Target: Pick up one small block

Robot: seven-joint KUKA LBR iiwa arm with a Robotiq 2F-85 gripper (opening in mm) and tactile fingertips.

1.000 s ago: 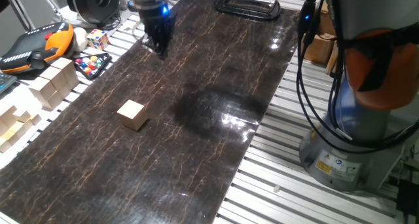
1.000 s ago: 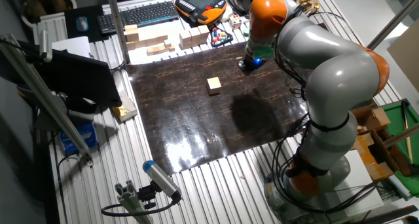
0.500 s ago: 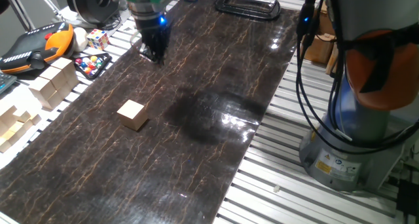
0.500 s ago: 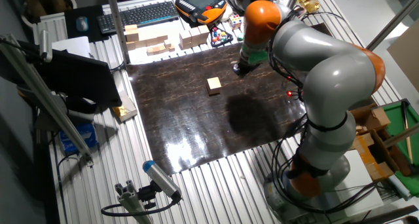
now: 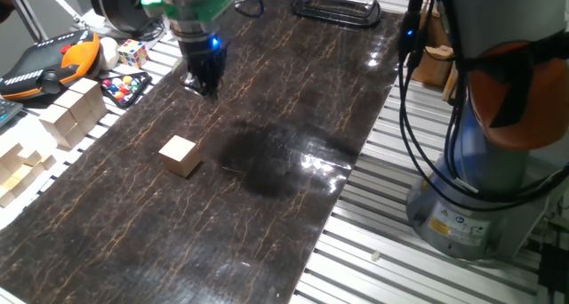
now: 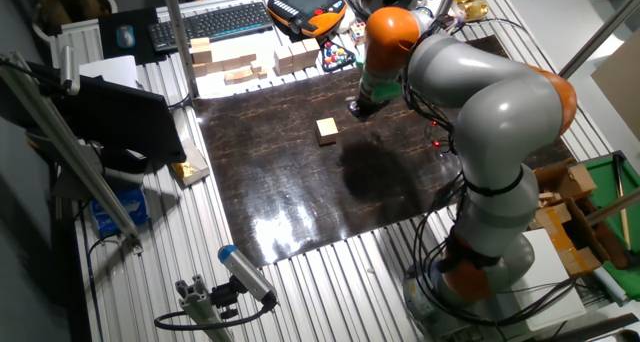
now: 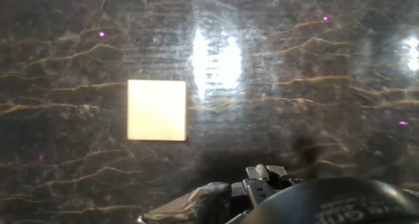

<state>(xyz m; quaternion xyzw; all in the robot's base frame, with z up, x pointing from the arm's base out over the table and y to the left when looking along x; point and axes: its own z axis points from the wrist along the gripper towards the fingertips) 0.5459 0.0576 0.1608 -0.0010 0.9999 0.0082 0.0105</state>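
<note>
The small block is a plain light-tan wooden cube that rests alone on the dark marbled mat. It also shows as the small block in the other fixed view. My gripper hangs above the mat, beyond the cube and a little to its right, not touching it. From the other side my gripper is just right of the cube. In the hand view the small block lies left of centre as a pale square. The gripper's dark body and metal finger parts show at the bottom edge. The fingers' gap is unclear.
Other pale wooden blocks are stacked left of the mat. Behind them are a Rubik's cube, a tray of coloured balls and an orange teach pendant. A black clamp sits at the far end. The arm's base stands at right.
The gripper has moved steadily to the left and nearer to the small block over the last second. The block has stayed put.
</note>
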